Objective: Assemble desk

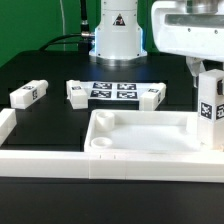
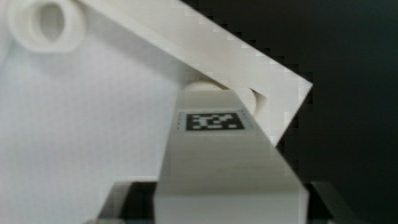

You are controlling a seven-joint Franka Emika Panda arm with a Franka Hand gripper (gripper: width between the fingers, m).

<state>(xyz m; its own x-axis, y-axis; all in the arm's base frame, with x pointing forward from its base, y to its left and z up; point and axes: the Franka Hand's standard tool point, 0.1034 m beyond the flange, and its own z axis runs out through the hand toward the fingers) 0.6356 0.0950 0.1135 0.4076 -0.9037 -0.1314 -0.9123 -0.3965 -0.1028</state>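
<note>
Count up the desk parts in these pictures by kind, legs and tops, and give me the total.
Legs: 4 (three lying loose, one upright in the gripper)
Desk top: 1
Total: 5

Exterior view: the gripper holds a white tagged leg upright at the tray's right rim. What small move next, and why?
Probably turn the gripper so its short square white tagged leg screws further into the round corner socket of the large white plastic tray-like desk top. The leg stands upright in the corner socket; of the two sockets the wrist view shows, one lies right at its lower end.
</note>
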